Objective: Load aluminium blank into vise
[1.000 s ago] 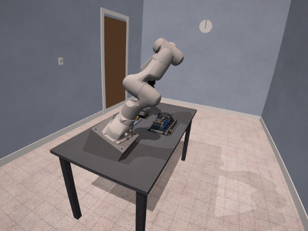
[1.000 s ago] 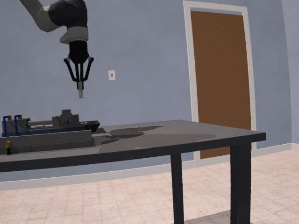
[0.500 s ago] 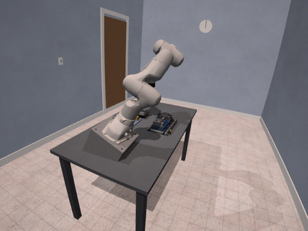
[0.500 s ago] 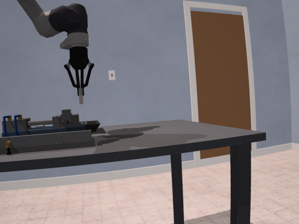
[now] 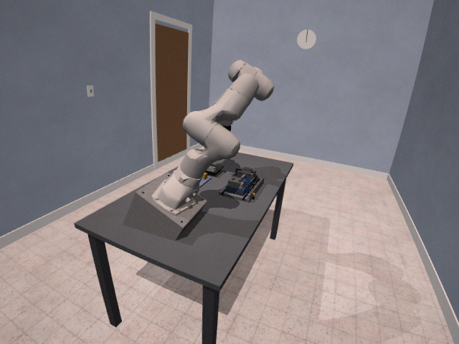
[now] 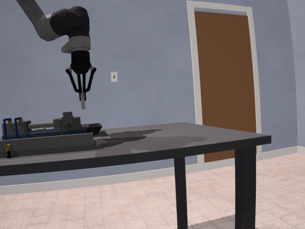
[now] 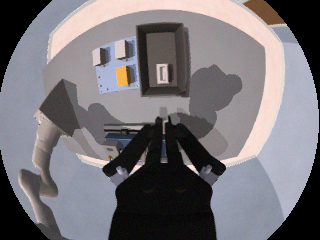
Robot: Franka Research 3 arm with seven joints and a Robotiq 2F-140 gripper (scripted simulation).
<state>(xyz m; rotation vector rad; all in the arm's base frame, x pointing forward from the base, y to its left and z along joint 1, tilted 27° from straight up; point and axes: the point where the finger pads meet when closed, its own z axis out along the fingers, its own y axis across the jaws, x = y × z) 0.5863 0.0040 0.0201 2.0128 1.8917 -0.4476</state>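
My gripper (image 6: 83,100) hangs high above the table, over the near end of the vise (image 6: 49,127), and is closed on a pale aluminium blank. In the wrist view the dark outfeed tray (image 7: 163,60) holds one pale finished part (image 7: 162,74) lying flat. Left of it, the light blue infeed plate carries two aluminium blanks (image 7: 100,56) (image 7: 122,48) and a brass blank (image 7: 122,75). The vise (image 7: 119,136) is mostly hidden behind my fingers there, so I cannot tell what is in its opening. In the top view the vise (image 5: 242,183) stands right of the arm's base.
A long grey rail (image 6: 46,144) runs along the vise's near side, with a yellow-topped knob (image 6: 8,148) at its left. The arm's sloped base (image 5: 165,213) takes up the table's near left part in the top view. The tray lies behind the arm in the top view.
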